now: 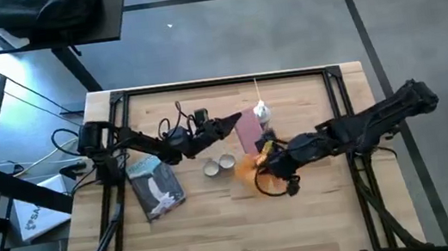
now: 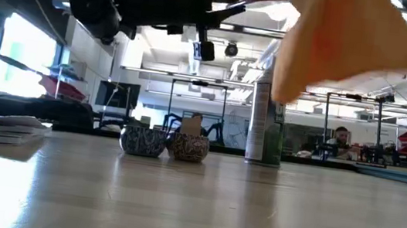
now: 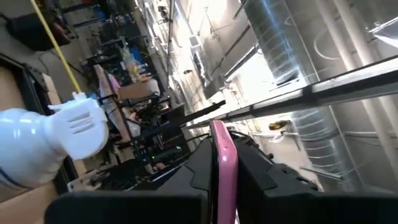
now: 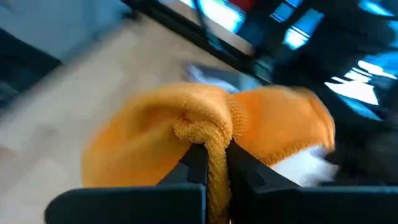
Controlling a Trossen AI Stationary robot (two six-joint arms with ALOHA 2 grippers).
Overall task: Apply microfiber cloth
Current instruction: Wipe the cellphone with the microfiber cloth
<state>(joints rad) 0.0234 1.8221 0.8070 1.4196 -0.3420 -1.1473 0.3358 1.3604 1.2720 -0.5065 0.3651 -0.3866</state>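
I can't make out any readable text from here: the print on the spray bottle [image 2: 267, 122] and on the grey-and-white packet [image 1: 155, 185] is too small to read.

Your right gripper [image 1: 257, 163] reaches in toward the table's middle, fingers [image 4: 194, 163] pinched tight on the microfiber cloth [image 4: 186, 140]. Your left gripper [image 1: 237, 122] stretches rightward, raised, clamped on a pink flat piece [image 3: 222, 163].
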